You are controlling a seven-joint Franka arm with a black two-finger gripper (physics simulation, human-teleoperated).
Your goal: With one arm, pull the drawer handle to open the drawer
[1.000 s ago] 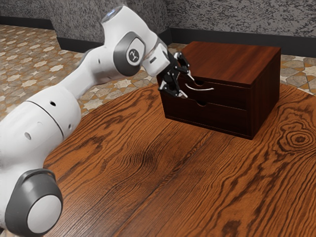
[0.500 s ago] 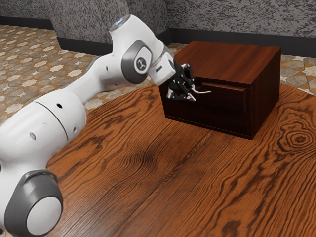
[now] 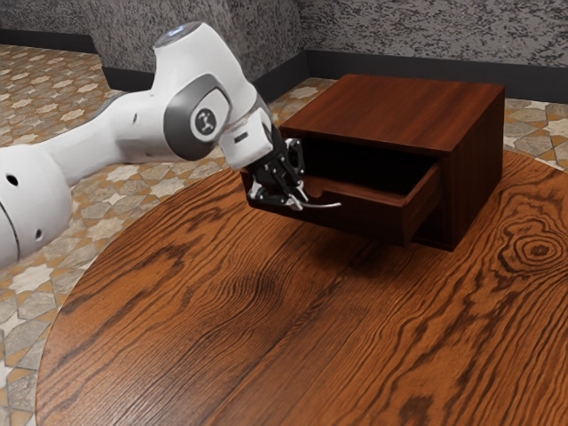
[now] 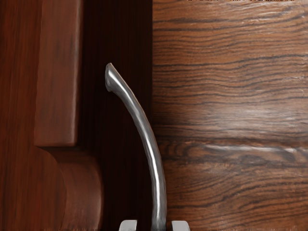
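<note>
The drawer (image 3: 373, 200) is the top one of the cabinet (image 3: 417, 106), and it now stands well out of its front, with a dark open gap behind it under the cabinet's top. A second ago it was flush and shut, and half a second ago it had only cracked open, so this last stretch of pulling has done most of the work. Its front has come toward the exterior view's left and nearer the camera. The handle (image 3: 321, 204), a thin curved metal bar, has travelled out with it. My gripper (image 3: 288, 191) is clamped on the handle near its middle, the fingers nearly closed with only the thin bar between them. In the wrist view the handle (image 4: 144, 144) runs straight down between the two pale finger pads (image 4: 128, 224). The arm (image 3: 133, 142) has drawn back to the exterior view's left as it pulled, its elbow now farther from the cabinet. I judge the task largely done: the drawer reads as open, and any further pull would only add travel. The cabinet itself has not shifted on the table (image 3: 311, 355). As for writing, I can read none. The cabinet and drawer carry no labels, and a round mark on the arm's joint (image 3: 206, 122) is too small to make out.
</note>
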